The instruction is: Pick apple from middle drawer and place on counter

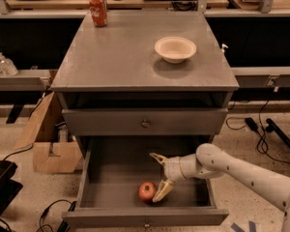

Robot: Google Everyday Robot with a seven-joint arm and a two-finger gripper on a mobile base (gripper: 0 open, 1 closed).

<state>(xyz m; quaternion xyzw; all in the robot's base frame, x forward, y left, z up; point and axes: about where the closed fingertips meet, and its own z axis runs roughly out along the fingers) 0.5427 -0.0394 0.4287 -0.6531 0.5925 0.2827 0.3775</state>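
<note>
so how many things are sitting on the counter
2: the can at the counter's back left corner and the bowl toward its right side. None seem hidden. The end effector is down in the drawer, open, beside the apple.

You have a table (pixel 121 57) with a smooth, matt grey painted top. The middle drawer (pixel 111 178) shows the same flat grey wood finish. The apple (pixel 147 191) has smooth red skin. The gripper (pixel 155 177), in the drawer just right of the apple with its fingers spread, looks like pale smooth plastic. At the table's far left corner, the soda can (pixel 98 10) is glossy metal.
</note>
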